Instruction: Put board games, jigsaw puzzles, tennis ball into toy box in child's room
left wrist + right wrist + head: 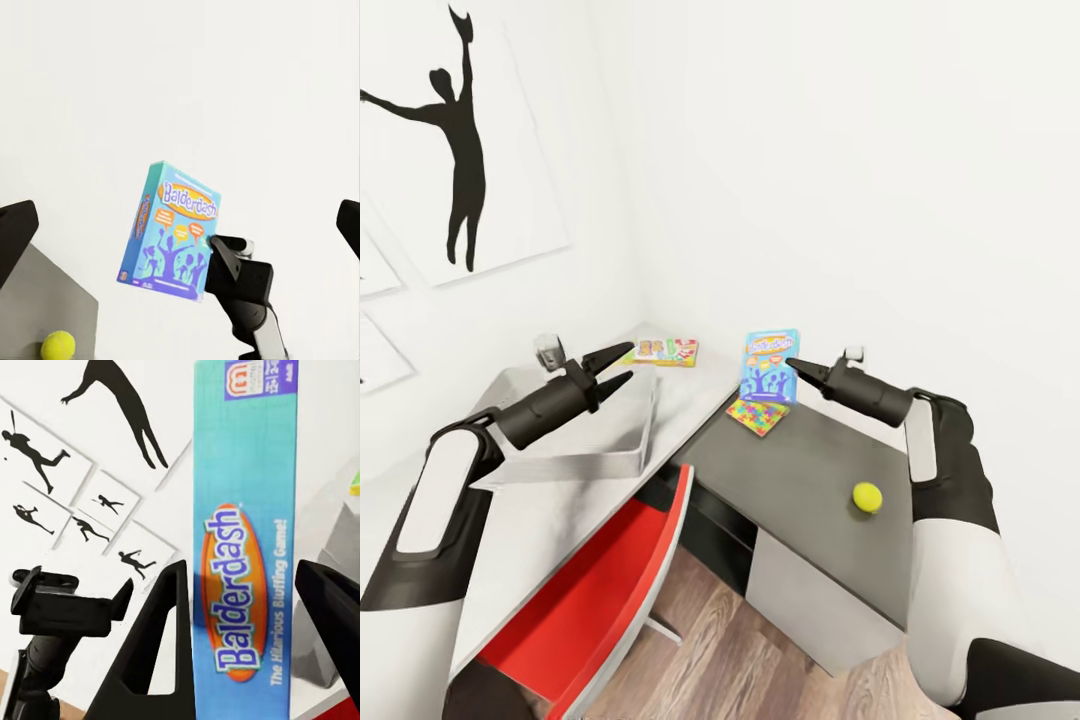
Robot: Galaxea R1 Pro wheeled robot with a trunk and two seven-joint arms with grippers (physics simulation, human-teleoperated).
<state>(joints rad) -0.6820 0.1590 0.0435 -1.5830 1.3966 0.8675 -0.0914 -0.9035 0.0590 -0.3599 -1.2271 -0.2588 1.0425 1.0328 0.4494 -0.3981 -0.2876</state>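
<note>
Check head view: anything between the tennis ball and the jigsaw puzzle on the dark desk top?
Nothing. In the head view, bare dark-grey table top runs between the tennis ball and the jigsaw puzzle.

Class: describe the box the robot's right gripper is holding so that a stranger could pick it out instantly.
Start at the dark-grey desk top by the white wall. Above its far end, the right gripper holds up a blue game box. Its orange "Balderdash" oval distinguishes it from the thin puzzle square below.
</note>
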